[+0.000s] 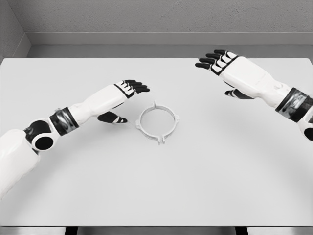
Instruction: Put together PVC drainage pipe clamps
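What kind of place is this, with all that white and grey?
Probably a bare test bench inside a computer simulation, not a real workshop. A plain white tabletop meets a blank grey wall, and a lone white plastic ring clamp lies between the left hand and right hand.

Single head view, steeply down onto the table [156, 196].
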{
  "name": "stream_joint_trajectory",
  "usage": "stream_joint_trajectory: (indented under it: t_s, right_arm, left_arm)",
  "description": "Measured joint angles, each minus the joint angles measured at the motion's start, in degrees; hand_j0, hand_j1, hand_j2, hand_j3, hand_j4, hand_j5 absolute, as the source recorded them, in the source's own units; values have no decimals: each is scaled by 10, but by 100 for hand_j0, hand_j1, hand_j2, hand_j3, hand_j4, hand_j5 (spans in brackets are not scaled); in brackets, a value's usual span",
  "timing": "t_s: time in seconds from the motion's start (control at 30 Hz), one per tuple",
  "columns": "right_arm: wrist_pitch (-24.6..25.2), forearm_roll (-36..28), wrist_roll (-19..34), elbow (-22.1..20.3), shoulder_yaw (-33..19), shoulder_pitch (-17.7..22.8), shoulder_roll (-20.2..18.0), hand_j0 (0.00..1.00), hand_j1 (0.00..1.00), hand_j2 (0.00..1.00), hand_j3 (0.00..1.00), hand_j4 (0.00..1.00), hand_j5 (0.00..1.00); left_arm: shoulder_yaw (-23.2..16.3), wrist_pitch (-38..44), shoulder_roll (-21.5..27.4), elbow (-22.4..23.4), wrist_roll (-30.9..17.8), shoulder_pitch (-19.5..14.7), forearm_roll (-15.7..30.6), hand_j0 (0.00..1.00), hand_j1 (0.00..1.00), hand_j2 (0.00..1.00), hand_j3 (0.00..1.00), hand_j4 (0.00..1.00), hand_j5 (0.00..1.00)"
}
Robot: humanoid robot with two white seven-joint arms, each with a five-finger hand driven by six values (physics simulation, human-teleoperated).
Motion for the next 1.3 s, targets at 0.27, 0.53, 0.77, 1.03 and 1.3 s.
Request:
stream_joint_trajectory:
  t_s: [0.27, 0.53, 0.77, 1.03, 1.3]
  right_arm:
    - [6, 14, 0, 56, 82, -22, 34, 100, 100, 100, 100, 100, 100]
    - [6, 36, 12, 81, 104, -22, 94, 100, 100, 100, 100, 100, 100]
    - [6, 40, 16, 122, 107, -29, 121, 100, 100, 100, 100, 100, 100]
    - [6, 45, 16, 156, 109, -43, 136, 100, 100, 100, 100, 100, 100]
    - [6, 49, 16, 175, 118, -49, 141, 100, 100, 100, 100, 100, 100]
  left_arm:
    - [3, 0, 2, 31, 0, -15, 1, 100, 100, 100, 100, 100, 100]
    - [16, 0, 15, 61, 0, -33, 2, 100, 100, 100, 100, 100, 100]
    - [23, 0, 24, 67, 0, -33, 4, 100, 100, 100, 100, 100, 100]
    - [24, 0, 26, 67, 0, -33, 5, 100, 100, 100, 100, 100, 100]
    - [24, 0, 26, 67, 0, -33, 5, 100, 100, 100, 100, 100, 100]
